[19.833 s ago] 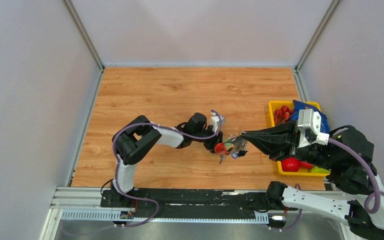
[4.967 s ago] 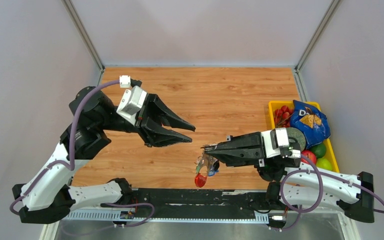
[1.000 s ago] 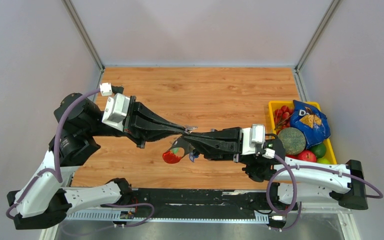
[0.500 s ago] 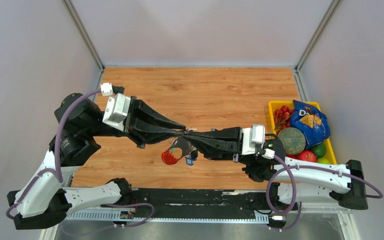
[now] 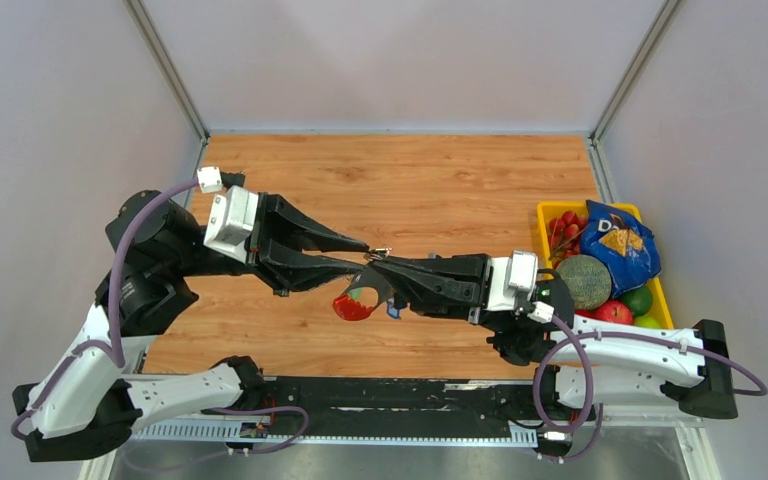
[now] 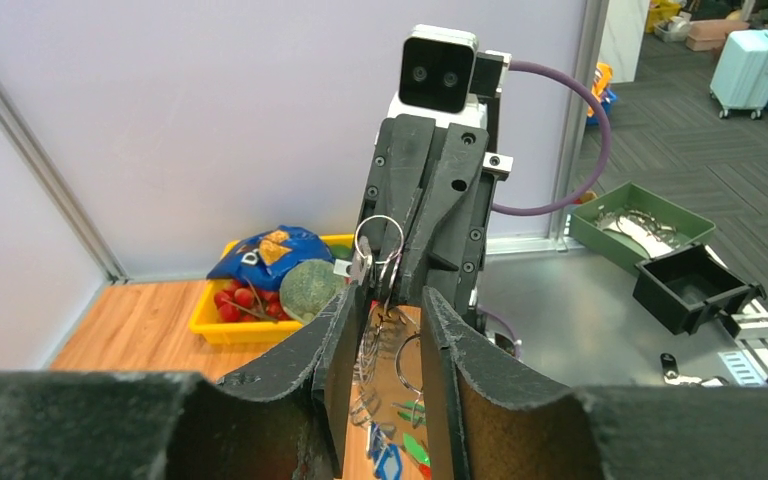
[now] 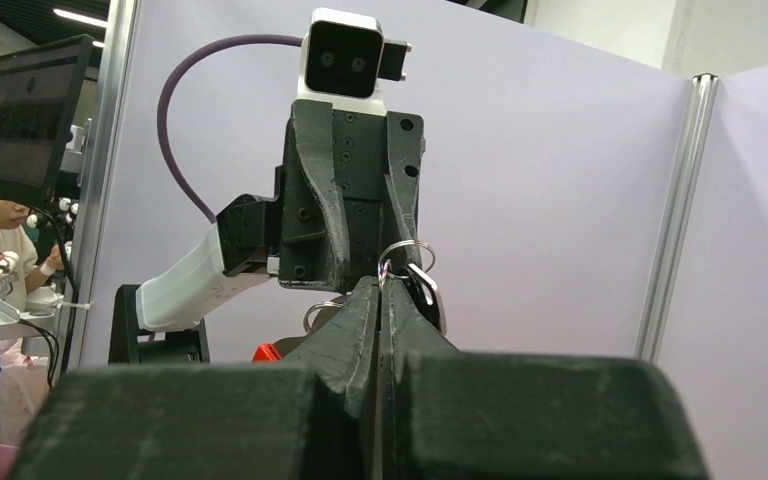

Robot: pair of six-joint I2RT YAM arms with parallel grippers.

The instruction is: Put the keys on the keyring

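My right gripper (image 5: 378, 258) is shut on the keyring (image 7: 405, 254), held in the air above the wooden table (image 5: 430, 180). The bunch hangs below it: red oval tag (image 5: 352, 305), blue piece (image 5: 392, 310), several thin rings (image 6: 385, 340). My left gripper (image 5: 363, 256) is open and faces the right one tip to tip. In the left wrist view its fingers (image 6: 345, 340) stand on either side of the hanging rings. A dark piece with a silver edge (image 7: 425, 292) hangs at the ring; I cannot tell whether it is the key.
A yellow bin (image 5: 545, 215) at the right edge of the table holds red fruit, a blue snack bag (image 5: 615, 240), a round green melon (image 5: 583, 282) and a lime. Grey walls close the table on three sides.
My left gripper's jaws have spread wider around the right gripper's tip. The hanging bunch with the red tag has swung slightly right. The right gripper stays shut on the ring.
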